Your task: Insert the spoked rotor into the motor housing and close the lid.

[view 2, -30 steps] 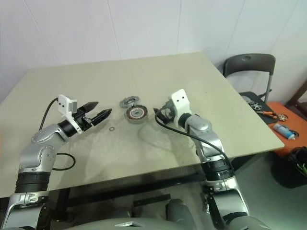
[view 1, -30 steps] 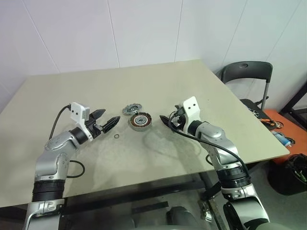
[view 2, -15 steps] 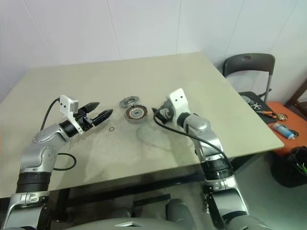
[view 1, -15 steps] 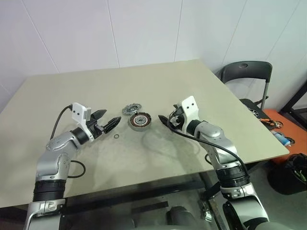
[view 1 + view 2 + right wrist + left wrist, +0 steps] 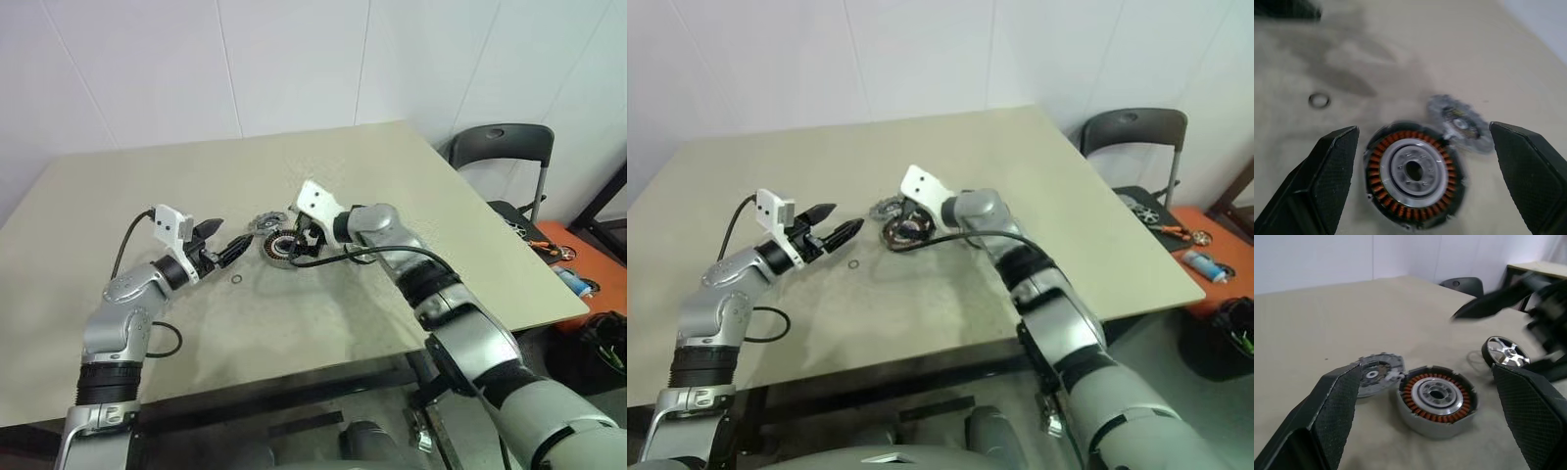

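Observation:
The motor housing [image 5: 284,247], a squat grey cylinder with copper windings, lies open-side up mid-table. The lid [image 5: 263,223], a flat grey toothed disc, rests on the table touching the housing's far left side. In the left wrist view the spoked rotor [image 5: 1503,351], silvery, sits on the table just beyond the housing, close under the right hand. My right gripper [image 5: 297,240] hovers over the housing, angled down, its fingers [image 5: 1327,166] spread wide with nothing between them. My left gripper [image 5: 227,237] is open and empty, left of the housing and pointing at it.
A small loose ring [image 5: 237,280] lies on the beige table [image 5: 196,186] near the left gripper. Off the table's right side stand a dark chair [image 5: 500,147], an orange surface with tools [image 5: 558,255] and a black bag [image 5: 593,352].
My right arm has swung left across the table and tipped downward, from right of the housing to over it. The left gripper has stayed in place.

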Controlling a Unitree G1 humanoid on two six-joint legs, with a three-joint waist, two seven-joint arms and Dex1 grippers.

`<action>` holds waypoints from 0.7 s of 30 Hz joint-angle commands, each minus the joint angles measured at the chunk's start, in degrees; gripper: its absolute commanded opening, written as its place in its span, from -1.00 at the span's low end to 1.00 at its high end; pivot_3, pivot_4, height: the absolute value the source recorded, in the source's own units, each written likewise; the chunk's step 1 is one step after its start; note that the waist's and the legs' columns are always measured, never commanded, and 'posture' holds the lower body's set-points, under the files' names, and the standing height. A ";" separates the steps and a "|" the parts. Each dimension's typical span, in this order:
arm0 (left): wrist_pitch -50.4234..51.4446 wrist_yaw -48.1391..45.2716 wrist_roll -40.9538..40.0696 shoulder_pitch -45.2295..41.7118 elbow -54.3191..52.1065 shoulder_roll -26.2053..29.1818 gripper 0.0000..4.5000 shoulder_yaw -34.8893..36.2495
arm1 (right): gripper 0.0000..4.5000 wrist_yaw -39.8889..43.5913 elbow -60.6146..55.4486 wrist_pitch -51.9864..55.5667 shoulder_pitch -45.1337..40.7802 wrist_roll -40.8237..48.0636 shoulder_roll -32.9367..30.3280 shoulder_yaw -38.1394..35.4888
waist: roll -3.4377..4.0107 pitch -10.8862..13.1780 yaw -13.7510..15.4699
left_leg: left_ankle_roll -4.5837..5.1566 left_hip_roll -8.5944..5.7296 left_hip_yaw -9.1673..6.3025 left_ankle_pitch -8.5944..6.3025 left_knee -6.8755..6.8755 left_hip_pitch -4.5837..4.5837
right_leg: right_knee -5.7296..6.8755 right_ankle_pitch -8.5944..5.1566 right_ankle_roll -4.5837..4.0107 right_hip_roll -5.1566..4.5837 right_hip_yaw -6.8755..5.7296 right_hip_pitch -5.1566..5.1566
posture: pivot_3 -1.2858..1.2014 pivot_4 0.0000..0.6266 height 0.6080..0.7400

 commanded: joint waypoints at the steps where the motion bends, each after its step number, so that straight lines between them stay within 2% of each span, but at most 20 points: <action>1: -0.26 1.53 -0.89 2.61 -5.34 0.06 1.00 1.76 | 0.99 4.39 5.46 -6.58 -3.89 -2.62 1.88 1.04 | 0.01 0.01 -0.18 | 0.00 0.00 0.00 0.00 -0.01 -0.01 | 0.00 0.00 0.00 -0.01 0.00 0.00 | 0.03 -1.00 1.00; 4: 0.03 3.19 -1.40 5.22 -8.11 -0.12 1.00 2.72 | 0.99 11.60 7.11 -10.49 -4.64 -4.37 2.03 2.73 | 0.02 0.01 -0.54 | 0.00 0.00 -0.01 0.00 0.02 -0.02 | 0.02 0.00 0.01 -0.02 -0.01 0.00 | 0.03 -1.00 1.00; 7: -0.01 4.80 -1.56 7.10 -9.76 -0.75 1.00 3.55 | 0.99 14.54 8.73 -12.37 -5.88 -5.28 2.17 2.45 | 0.02 0.02 -0.84 | 0.00 0.00 -0.03 0.00 0.11 0.01 | 0.08 0.01 0.03 -0.02 -0.02 0.04 | 0.03 -1.00 1.00; 14: -0.35 7.37 -1.39 10.92 -13.43 -2.94 1.00 3.31 | 0.99 10.52 15.26 -15.49 -9.95 -9.92 2.64 2.47 | 0.04 0.02 -0.95 | -0.01 0.00 -0.03 0.00 0.10 0.09 | 0.15 0.00 0.01 0.01 -0.01 0.06 | 0.03 -1.00 1.00; 21: -0.57 8.39 -1.31 11.28 -13.70 -3.71 1.00 3.11 | 0.99 7.79 18.90 -16.61 -9.72 -14.70 2.54 3.53 | 0.03 0.02 -0.88 | -0.01 -0.01 -0.02 0.00 0.11 0.06 | 0.13 0.00 0.01 0.00 -0.01 0.07 | 0.03 -1.00 1.00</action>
